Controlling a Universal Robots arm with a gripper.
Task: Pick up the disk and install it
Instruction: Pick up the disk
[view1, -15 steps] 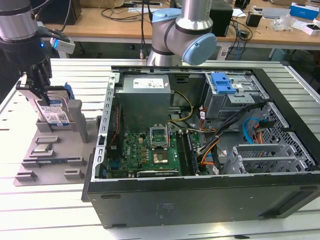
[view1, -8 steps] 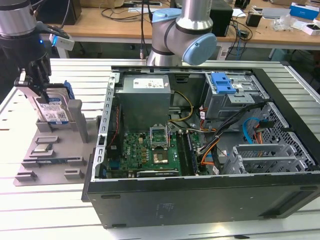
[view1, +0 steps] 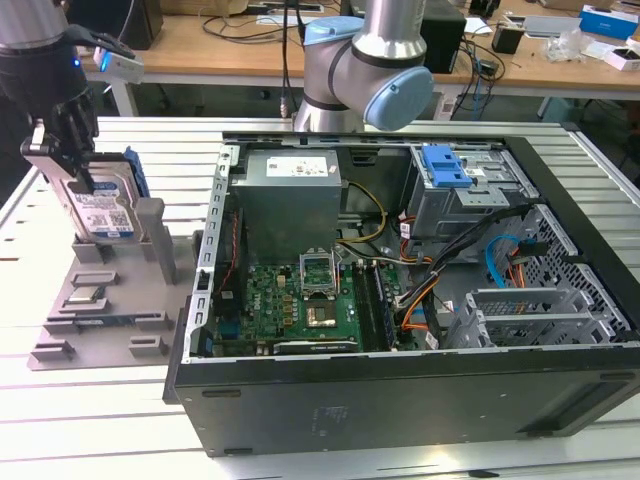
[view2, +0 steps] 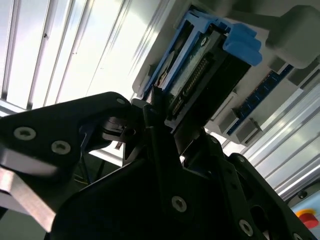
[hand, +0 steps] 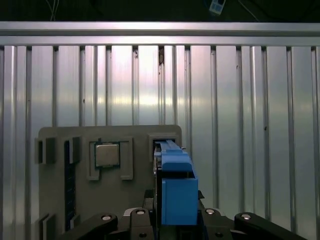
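Arm reaches down over grey fixture plate (view1: 105, 300) near tabletop (view1: 90, 420) edge, exterior view's left. Gripper (view1: 72, 165) points downward, fingers clamped on top edge of upright disk (view1: 105, 215) at plate's far edge.

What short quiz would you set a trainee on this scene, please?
1. True or false: the flat silver metal disk with the blue plastic rail frame lies inside the open black computer case.
2. The disk stands on: A) the grey plastic holder tray; B) the green motherboard; C) the grey power supply box.
3. Fill in: the black gripper is shut on the ____.
Key: 1 false; 2 A; 3 disk.
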